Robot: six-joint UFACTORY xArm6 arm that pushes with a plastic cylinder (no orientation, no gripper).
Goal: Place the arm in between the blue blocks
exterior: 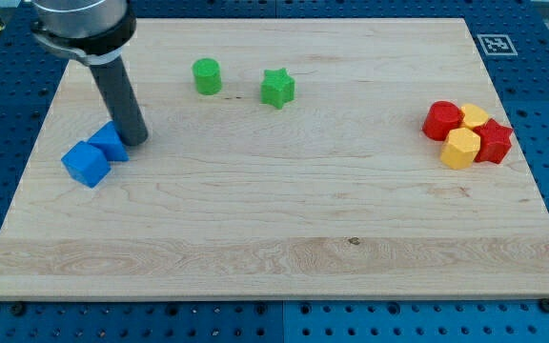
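Note:
Two blue blocks lie at the view's left on the wooden board [274, 219]. A blue cube [86, 163] is the lower left one, and a second blue block [110, 141] touches it on its upper right; its shape is partly hidden by the rod. My tip [134, 141] rests on the board right against the right side of the second blue block. The tip is to the right of both blue blocks, not between them.
A green cylinder [207, 76] and a green star [277, 88] sit near the view's top centre. At the view's right is a tight cluster: a red block [441, 120], a yellow block [475, 117], a yellow hexagon [461, 149] and a red star [494, 142].

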